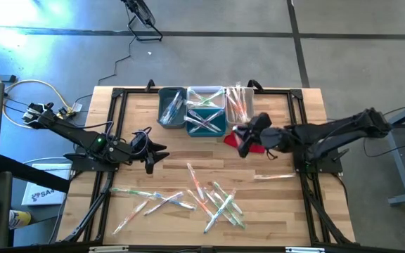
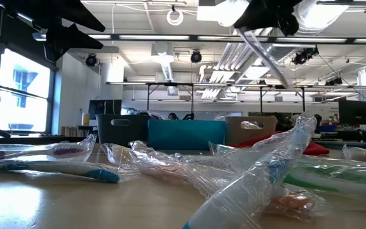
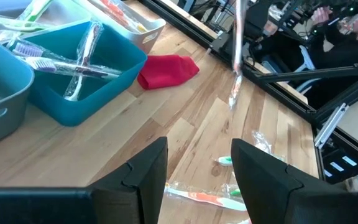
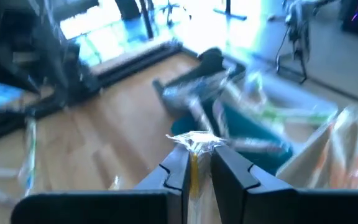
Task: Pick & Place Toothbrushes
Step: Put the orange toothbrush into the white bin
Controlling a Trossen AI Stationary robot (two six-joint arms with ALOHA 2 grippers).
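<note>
Clear-wrapped toothbrushes [image 1: 209, 200]: loose heap on the near half of the wooden surface [image 1: 188, 154], handles green, orange, blue and white; more already lie in the grey bin [image 1: 172, 107], teal bin [image 1: 206, 116] and white bin [image 1: 239, 100] at the far edge. Right gripper [image 4: 194, 167]: fingers closed on one wrapped toothbrush [image 4: 194, 144], raised near the bins over a red cloth [image 3: 166, 70], probably for dropping in. Left gripper [image 3: 197, 171]: fingers apart, empty, waiting left of centre.

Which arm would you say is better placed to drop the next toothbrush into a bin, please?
The right. Its gripper is shut on a wrapped toothbrush and hangs beside the teal bin and white bin. The left gripper is open, empty and farther from them.
</note>
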